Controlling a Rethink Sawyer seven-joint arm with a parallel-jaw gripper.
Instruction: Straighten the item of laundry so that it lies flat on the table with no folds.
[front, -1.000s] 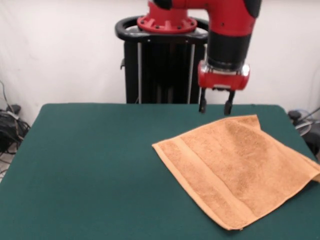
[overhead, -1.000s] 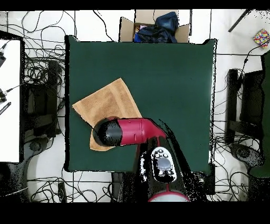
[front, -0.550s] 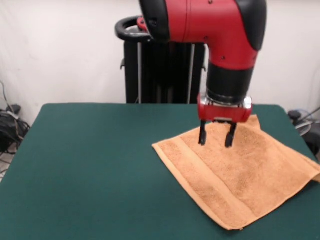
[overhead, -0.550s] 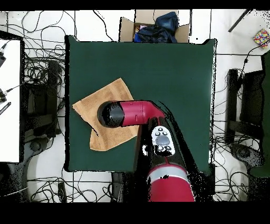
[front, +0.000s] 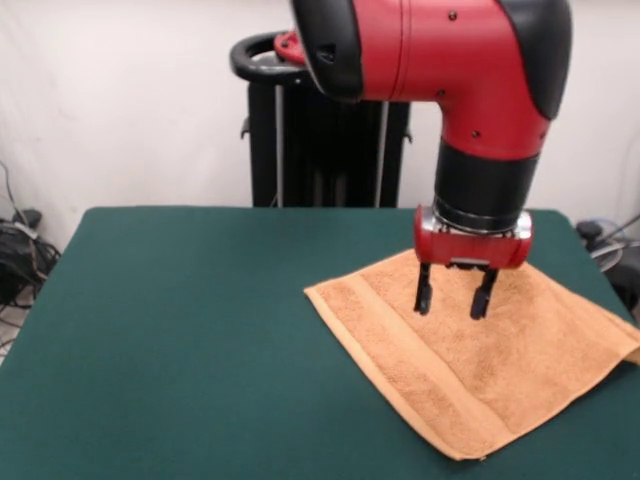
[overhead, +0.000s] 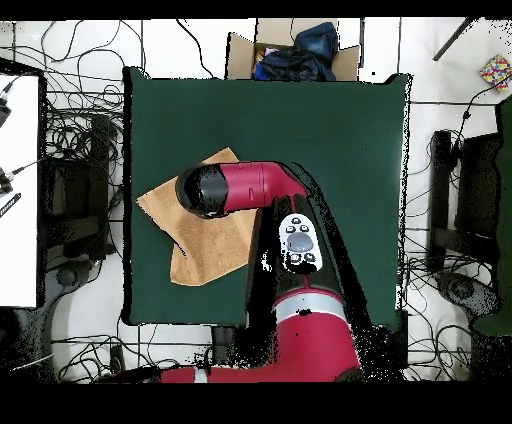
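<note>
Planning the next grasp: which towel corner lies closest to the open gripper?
The near corner of the towel, toward the front camera; the others lie farther off.

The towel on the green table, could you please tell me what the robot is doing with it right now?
The red Sawyer arm is holding its claw open above the middle of the orange-tan towel, gripping nothing. The towel lies toward one side of the green table, one corner close to the table's edge. It looks folded over on itself, so the straightening is not done.
</note>
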